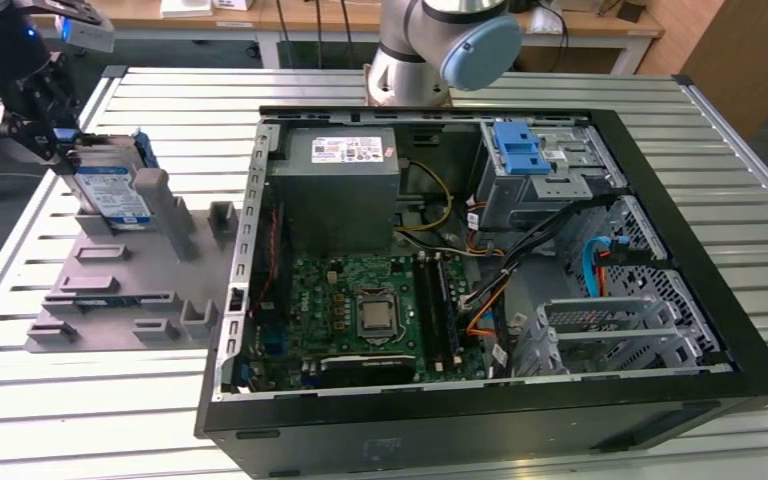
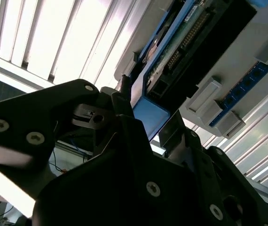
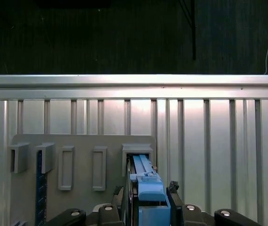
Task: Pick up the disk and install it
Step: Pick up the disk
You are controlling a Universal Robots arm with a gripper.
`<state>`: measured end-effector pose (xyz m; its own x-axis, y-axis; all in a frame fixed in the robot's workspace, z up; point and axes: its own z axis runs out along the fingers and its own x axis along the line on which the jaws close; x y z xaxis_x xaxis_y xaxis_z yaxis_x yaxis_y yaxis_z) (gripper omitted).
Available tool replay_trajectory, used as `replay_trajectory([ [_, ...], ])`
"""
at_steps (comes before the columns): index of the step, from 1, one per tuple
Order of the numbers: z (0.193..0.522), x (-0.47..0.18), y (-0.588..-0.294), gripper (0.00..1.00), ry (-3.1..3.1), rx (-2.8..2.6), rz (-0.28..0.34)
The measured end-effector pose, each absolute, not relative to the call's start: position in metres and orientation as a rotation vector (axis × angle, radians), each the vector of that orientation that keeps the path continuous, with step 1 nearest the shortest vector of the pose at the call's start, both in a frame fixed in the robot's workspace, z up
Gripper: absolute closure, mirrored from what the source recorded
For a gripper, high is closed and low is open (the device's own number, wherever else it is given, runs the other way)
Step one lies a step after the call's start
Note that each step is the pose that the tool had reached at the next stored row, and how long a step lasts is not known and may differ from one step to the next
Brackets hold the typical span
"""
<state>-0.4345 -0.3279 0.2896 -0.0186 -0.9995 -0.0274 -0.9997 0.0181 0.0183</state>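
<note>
While the disk stands upright on edge in a slot of the grey holder rack, the gripper sits on its upper end, at the exterior view's left of the open computer case. Both rest on a slatted metal table. In both wrist views the jaws are closing around the disk's blue bracket, with one dark finger at each side.
</note>
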Motion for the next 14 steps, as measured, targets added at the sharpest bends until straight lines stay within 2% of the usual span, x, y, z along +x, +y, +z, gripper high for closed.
replay_trajectory([
  [1, 0.2897, -0.4345, -0.3279, 0.51, 2.237, -2.197, 0.05],
  [2, 0.2897, -0.4345, -0.3279, 0.59, 2.239, -2.198, 0.046],
  [3, 0.2897, -0.4344, -0.3279, 0.63, 2.239, -2.198, 0.046],
  [14, 0.2897, -0.4345, -0.3279, 0.63, 2.239, -2.198, 0.045],
])
